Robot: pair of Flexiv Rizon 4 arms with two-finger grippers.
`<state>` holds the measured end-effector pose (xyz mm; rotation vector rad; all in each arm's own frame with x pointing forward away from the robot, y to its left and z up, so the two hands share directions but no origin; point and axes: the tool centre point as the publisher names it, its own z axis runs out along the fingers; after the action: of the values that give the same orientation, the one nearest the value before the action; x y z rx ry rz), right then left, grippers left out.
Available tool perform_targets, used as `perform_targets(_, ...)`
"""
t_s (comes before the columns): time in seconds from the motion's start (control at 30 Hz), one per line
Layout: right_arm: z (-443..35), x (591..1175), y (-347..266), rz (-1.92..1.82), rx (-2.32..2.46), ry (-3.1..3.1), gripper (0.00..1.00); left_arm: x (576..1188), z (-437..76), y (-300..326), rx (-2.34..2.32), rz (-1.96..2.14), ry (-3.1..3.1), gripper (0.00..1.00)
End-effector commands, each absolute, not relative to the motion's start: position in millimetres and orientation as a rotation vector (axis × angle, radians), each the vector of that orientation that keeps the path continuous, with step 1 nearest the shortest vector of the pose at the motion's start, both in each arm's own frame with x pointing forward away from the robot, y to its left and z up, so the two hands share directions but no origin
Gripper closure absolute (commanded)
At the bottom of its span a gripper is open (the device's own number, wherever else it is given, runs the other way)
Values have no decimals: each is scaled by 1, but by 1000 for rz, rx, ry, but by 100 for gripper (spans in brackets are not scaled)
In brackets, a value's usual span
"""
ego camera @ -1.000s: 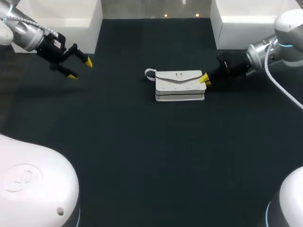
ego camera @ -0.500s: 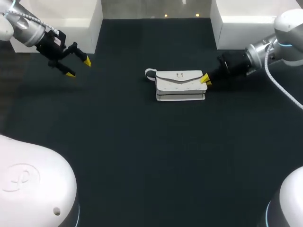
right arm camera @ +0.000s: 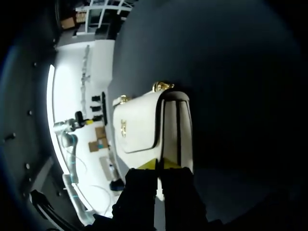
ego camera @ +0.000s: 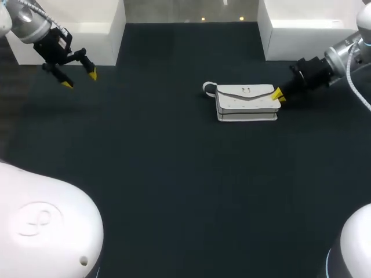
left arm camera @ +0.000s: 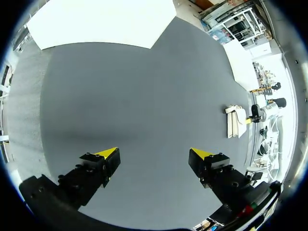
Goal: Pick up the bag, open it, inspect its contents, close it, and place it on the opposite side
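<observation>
A white flap bag [ego camera: 246,103] with a gold clasp lies flat on the dark table, right of the middle, with a strap loop at its left end. My right gripper [ego camera: 277,94] is shut on the bag's right end. In the right wrist view the bag [right arm camera: 144,127] lies straight ahead of the right gripper [right arm camera: 161,165], whose closed yellow tips pinch the near edge. My left gripper [ego camera: 78,79] hangs open over the table's far left, holding nothing. From the left wrist, the left gripper [left arm camera: 154,154] stands wide apart and the bag [left arm camera: 235,122] shows small and far off.
White boxes stand at the back left [ego camera: 87,35] and back right [ego camera: 307,35] corners. My arms' white bases fill the front left [ego camera: 46,226] and front right [ego camera: 353,243] corners. Dark tabletop stretches between the left gripper and the bag.
The right gripper has drawn back to the right, and the bag slid right with it. The left arm has pulled back toward the far left corner, still open.
</observation>
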<state>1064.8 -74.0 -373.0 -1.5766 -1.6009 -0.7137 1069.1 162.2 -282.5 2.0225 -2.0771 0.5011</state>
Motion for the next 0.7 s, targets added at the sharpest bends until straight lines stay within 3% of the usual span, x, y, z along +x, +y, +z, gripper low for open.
perform_targets(0.03,-370,1076,-95,-673,-1531,-1612,100,1063,-278,160,2066,393,-2157,0)
perform_targets(0.7,-360,1103,-203,-682,-1605,-1674,100,1061,-278,183,2196,282,-2236,0)
